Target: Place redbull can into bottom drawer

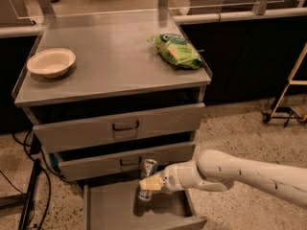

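Observation:
The redbull can (147, 168) is a slim silver-and-blue can, upright, over the bottom drawer (105, 209). That drawer is pulled open below two shut grey drawers with dark handles. My gripper (149, 183) comes in from the right on a white arm and is shut on the can's lower half, with yellowish fingers (154, 182) around it. The can's base is at or just above the drawer floor; contact cannot be told.
A green snack bag (175, 50) lies at the back right of the cabinet top, a cream bowl (51, 62) at its left. A wooden stand (289, 95) is on the floor at right. Dark cables (29, 176) and a post stand left of the cabinet.

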Robot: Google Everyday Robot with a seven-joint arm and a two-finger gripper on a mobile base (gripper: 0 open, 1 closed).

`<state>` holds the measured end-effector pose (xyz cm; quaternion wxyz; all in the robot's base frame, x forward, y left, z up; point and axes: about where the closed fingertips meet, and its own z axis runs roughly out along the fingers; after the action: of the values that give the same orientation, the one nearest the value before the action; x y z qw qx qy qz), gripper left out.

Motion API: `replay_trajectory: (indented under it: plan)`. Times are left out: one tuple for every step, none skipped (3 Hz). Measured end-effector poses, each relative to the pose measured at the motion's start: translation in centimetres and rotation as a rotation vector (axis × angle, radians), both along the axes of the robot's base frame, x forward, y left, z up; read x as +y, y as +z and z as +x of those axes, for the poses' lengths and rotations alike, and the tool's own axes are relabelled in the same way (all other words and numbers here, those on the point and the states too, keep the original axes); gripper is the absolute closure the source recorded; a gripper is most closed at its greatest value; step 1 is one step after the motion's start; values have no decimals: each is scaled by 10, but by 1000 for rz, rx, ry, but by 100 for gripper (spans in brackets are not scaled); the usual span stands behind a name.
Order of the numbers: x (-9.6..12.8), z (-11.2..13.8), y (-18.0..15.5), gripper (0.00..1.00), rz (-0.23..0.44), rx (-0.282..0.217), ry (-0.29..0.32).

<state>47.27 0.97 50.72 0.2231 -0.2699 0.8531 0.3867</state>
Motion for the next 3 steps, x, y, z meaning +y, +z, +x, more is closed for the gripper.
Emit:
replay_trajectory:
  plan:
    - [0,0,0,100,0,0,0]
    - [5,2,-25,100,26,39,-12]
    - [7,10,-61,100,39,89,-39]
